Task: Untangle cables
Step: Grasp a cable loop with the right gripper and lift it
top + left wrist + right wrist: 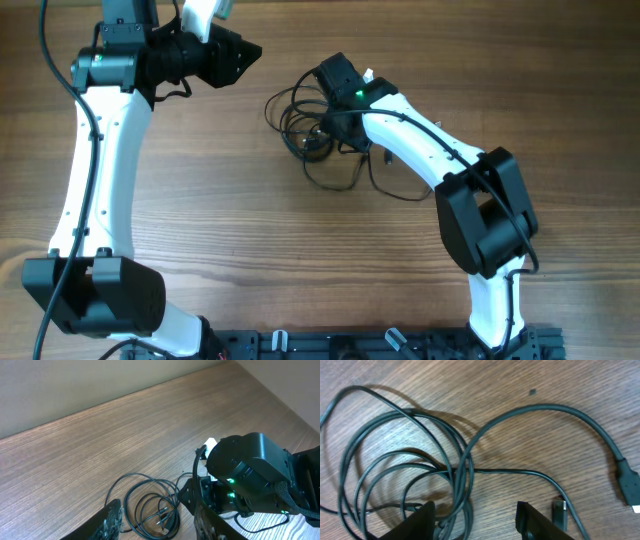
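Observation:
A tangle of thin black cables lies on the wooden table at centre back, with loops and loose ends spreading right. My right gripper hovers directly over the tangle, open; in the right wrist view its fingers straddle the coiled loops, touching nothing. A USB plug and a smaller plug lie at the right. My left gripper is open and empty, up and to the left of the tangle; its wrist view shows the coil between its fingers far below.
The wooden table is bare around the tangle. A black rail runs along the front edge. The right arm's links cross the right half of the table.

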Action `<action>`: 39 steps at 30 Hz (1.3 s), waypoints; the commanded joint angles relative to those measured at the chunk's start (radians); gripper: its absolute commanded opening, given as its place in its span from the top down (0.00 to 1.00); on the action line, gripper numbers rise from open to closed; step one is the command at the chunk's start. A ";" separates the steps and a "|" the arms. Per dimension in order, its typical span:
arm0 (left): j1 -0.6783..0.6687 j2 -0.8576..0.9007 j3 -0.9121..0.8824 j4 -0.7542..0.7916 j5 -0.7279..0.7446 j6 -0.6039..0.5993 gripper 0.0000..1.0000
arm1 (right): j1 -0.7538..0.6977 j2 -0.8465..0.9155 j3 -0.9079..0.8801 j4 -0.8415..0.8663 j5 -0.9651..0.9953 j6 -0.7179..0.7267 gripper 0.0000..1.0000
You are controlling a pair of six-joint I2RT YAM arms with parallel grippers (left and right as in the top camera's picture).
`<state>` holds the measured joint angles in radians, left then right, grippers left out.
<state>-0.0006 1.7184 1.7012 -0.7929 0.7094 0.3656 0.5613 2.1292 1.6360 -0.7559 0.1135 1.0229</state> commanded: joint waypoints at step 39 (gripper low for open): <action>0.004 -0.011 0.014 0.002 0.026 0.024 0.51 | 0.019 0.088 0.004 0.146 0.037 -0.069 0.96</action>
<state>-0.0006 1.7184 1.7012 -0.7929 0.7094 0.3656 0.5880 2.2066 1.6325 -0.6357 0.1360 0.9970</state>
